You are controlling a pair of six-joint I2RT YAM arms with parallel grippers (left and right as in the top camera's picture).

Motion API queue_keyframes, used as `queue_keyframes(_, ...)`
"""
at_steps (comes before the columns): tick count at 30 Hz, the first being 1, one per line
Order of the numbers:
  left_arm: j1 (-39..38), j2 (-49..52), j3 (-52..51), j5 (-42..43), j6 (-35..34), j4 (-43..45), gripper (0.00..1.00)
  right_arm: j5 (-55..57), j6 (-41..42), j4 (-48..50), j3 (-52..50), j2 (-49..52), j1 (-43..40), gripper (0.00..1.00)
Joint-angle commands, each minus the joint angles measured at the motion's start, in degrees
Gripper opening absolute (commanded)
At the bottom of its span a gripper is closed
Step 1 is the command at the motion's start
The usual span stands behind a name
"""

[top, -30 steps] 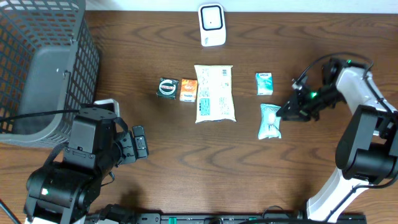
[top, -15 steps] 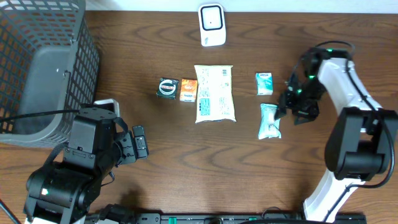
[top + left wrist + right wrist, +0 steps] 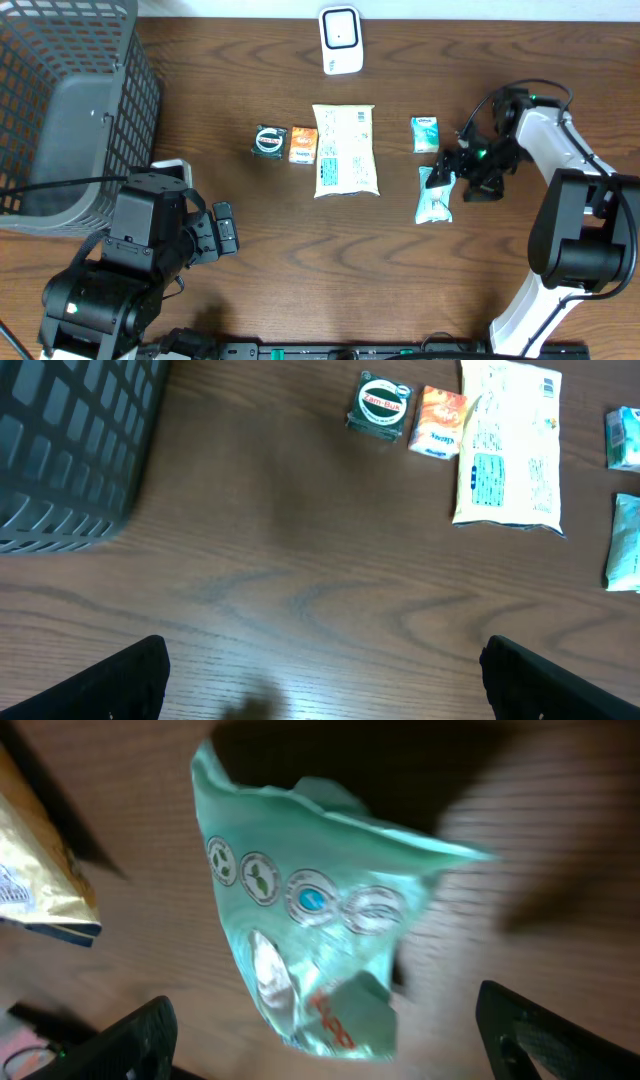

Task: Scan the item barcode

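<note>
Under the right gripper (image 3: 325, 1030), jaws wide and empty, the teal pouch (image 3: 310, 950) looks light and crinkly, best pinched across its middle.

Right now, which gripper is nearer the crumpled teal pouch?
Right. The right gripper sits at the teal pouch's upper right edge, jaws open. The left gripper is far across the table, beside the basket, jaws open.

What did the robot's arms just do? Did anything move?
The right gripper came down at the top end of the teal packet, and opened its jaws wide. It has not taken hold of anything. The packet and the open left gripper stayed where they were.
</note>
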Motion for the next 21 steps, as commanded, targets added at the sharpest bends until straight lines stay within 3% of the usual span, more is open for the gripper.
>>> queue_keyframes(1, 0.09, -0.15, -0.04, -0.09, 0.11, 0.04, 0.98, -4.44, -2.34, 1.18, -2.71, -0.59, 0.07, 0.90)
queue_keyframes(3, 0.09, -0.15, -0.04, -0.09, 0.11, 0.04, 0.98, -4.44, -2.36, 1.29, -2.80, -0.59, 0.07, 0.95)
queue_keyframes(21, 0.09, -0.15, -0.04, -0.09, 0.11, 0.04, 0.98, -8.98, -5.86, 1.49, -2.80, -0.59, -1.44, 0.99)
